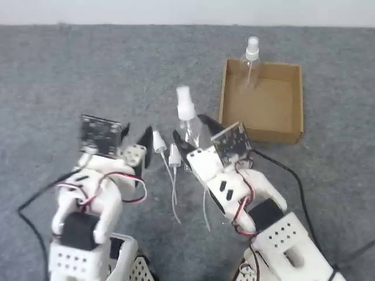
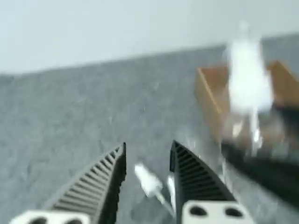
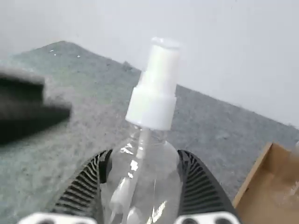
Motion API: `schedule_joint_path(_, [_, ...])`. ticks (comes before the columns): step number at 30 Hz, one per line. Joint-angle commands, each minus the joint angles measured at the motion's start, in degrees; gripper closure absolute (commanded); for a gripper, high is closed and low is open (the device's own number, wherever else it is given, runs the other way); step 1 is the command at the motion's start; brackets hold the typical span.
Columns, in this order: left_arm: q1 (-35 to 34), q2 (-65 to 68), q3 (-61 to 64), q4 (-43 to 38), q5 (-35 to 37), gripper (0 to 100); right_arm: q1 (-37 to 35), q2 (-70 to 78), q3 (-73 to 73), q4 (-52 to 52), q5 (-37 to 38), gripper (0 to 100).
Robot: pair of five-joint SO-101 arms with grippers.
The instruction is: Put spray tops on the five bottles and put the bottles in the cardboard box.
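Cardboard box (image 1: 263, 133) holds one capped bottle (image 1: 252, 67); right gripper (image 3: 142, 163) pinches second bottle (image 3: 149, 140), left gripper (image 2: 148, 144) spread.

Grey, felt-like desk (image 1: 58, 70) extended beneath and on all sides of the left gripper (image 2: 148, 144) and right gripper (image 3: 145, 154). Plain pale wall (image 1: 176, 12) stood beyond both, at the desk's far edge.

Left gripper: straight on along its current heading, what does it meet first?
Probably the loose spray top, just ahead of the open left gripper and in line with its gap. Depth unclear; it might pass above.
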Motion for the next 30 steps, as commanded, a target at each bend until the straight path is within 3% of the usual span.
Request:
schedule_joint_path(1, [0.79, -7.91, 7.87, -3.25, -0.62, 85, 1.01, 8.31, -11.52, 0.22, -0.44, 99.3])
schedule_joint_path(7, [1.41, -13.71, 12.18, -3.25, -0.62, 73, 0.48, 25.89, -26.64, 0.22, -0.7, 99.3])
schedule_joint_path(13, [7.21, -14.33, 15.96, -5.19, -0.62, 71, -4.26, 35.74, -37.8, 6.73, -2.73, 99.3])
schedule_joint_path(23, [5.63, -14.33, 18.07, -8.44, -0.88, 71, -5.23, 25.19, -41.49, 25.45, -3.34, 99.3])
schedule_joint_path(30, [5.63, -14.42, 18.07, -8.26, -0.88, 71, -3.3, 20.62, -41.49, 30.37, -3.16, 99.3])
